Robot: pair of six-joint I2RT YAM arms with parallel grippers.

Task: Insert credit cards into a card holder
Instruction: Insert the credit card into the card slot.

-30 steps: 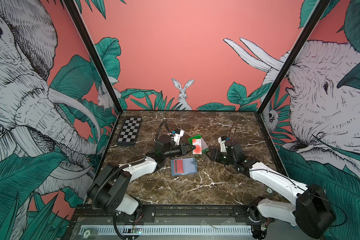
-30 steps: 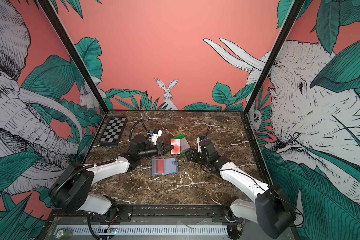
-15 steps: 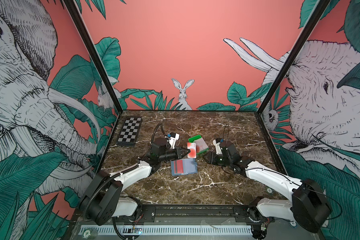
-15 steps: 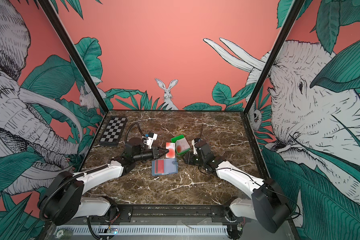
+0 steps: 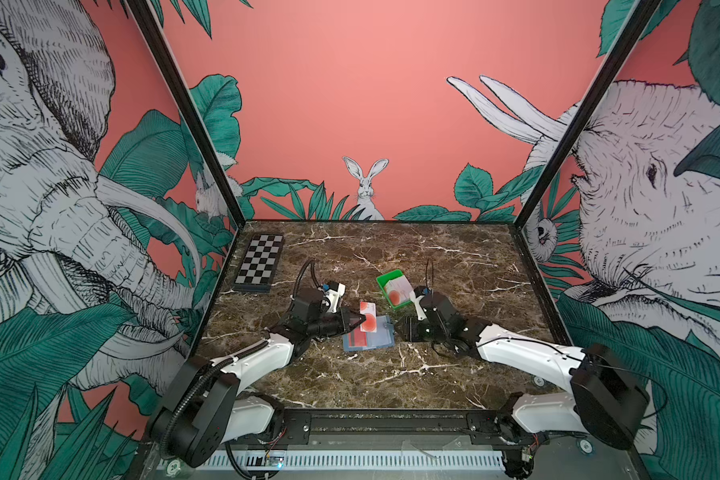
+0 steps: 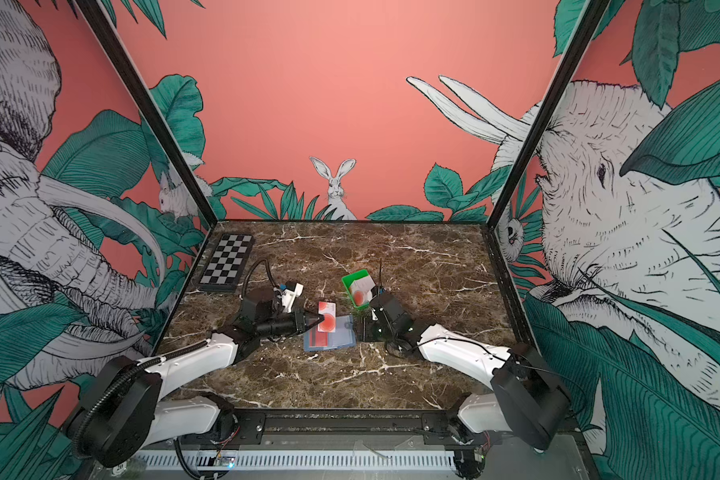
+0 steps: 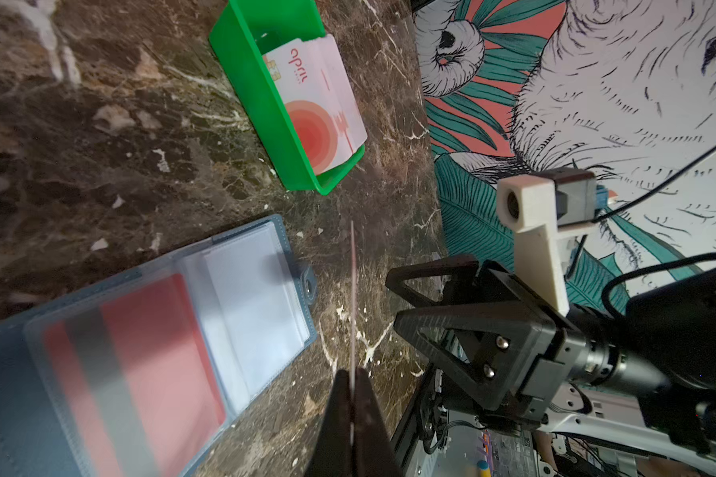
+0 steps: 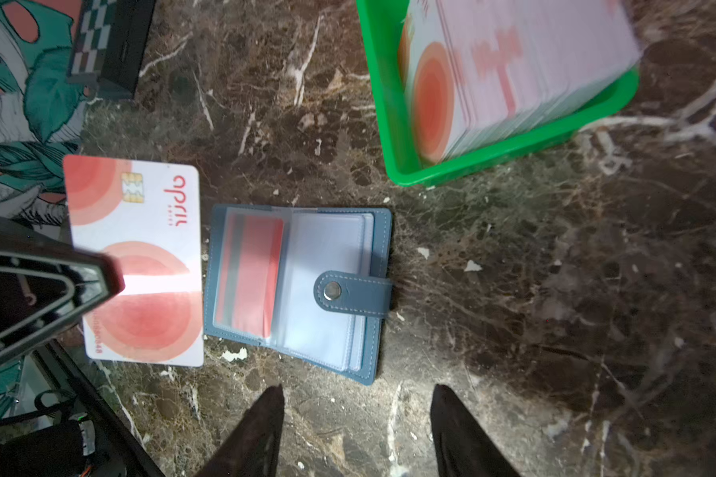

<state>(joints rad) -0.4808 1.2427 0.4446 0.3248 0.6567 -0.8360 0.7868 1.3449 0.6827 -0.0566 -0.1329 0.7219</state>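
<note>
While the left gripper point(image 5: 362, 319) is clamped on one card point(image 5: 368, 309), that card stands upright on edge above the far-left part of the holder point(image 5: 375, 340). In the left wrist view the card appears edge-on, as a thin line between the closed fingertips point(image 7: 337, 413). In the right wrist view its pale face, with red-orange circles and a chip, is turned toward the right gripper point(image 8: 358, 396). Contact between card and holder cannot be determined.

Holder: lies open and flat at the centre of the table point(image 5: 433, 257), between the two grippers. Its left sleeve contains a red card point(image 8: 251, 272) with a dark stripe. Its right sleeve is clear. The snap tab point(image 8: 350, 294) stands up at the holder's right edge.

Right gripper: jaws partly apart, with nothing between them. It sits just right of the holder, low over the table, pointing at it.

Tray point(image 5: 387, 274): green, on the table beyond the holder, slightly to its right, and apart from it. It contains a stack point(image 5: 395, 291) of cards leaning on edge.

Board point(image 5: 258, 266): checkered, at the far-left corner of the table, well apart from the other items.
</note>
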